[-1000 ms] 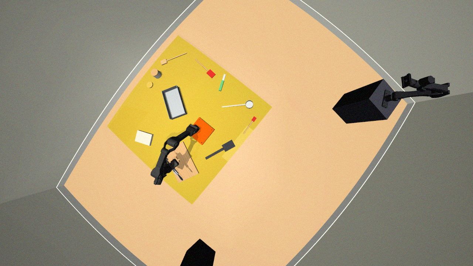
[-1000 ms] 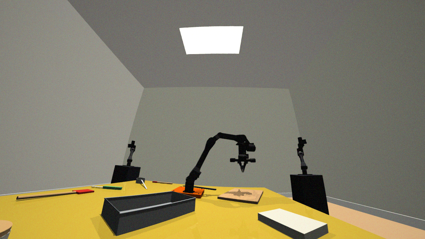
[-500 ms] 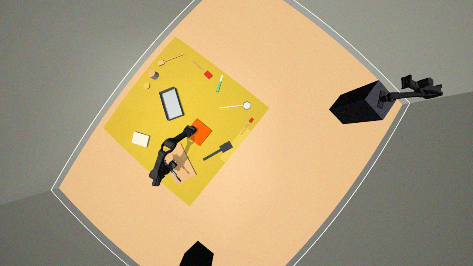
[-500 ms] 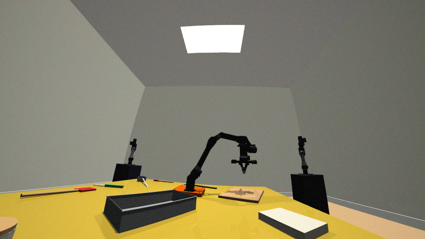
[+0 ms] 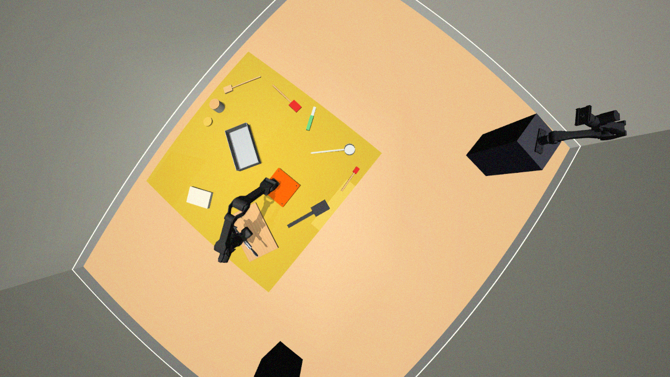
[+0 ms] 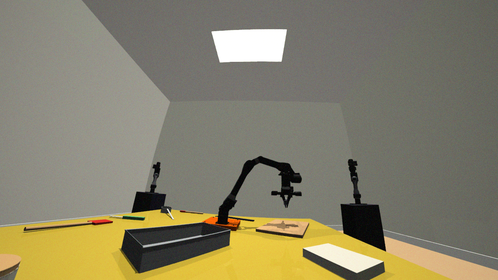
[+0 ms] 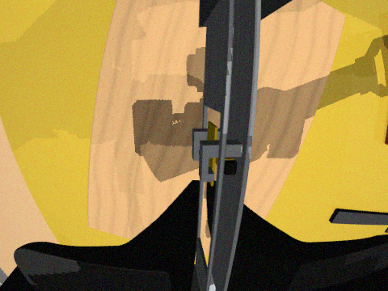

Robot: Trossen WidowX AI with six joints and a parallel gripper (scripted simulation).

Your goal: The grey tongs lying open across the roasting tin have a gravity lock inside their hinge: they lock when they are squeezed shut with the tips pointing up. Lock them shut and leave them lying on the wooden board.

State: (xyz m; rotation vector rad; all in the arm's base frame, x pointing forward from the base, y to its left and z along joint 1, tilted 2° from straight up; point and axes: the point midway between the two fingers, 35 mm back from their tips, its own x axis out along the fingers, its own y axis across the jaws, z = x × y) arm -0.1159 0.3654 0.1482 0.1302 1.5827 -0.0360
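The grey tongs are in my gripper, which is shut on them and points straight down. The tongs' two arms lie close together and run up and down the wrist view. Whether the lock inside the hinge has caught cannot be seen. The wooden board lies below, with a gap between it and the gripper in the exterior view. Shadows fall on the board. The dark roasting tin stands apart, with nothing across it.
A white-topped block lies left of the board in the top view. A dark spatula lies on its other side. The arm's orange base plate is behind the board. Several other utensils lie farther off.
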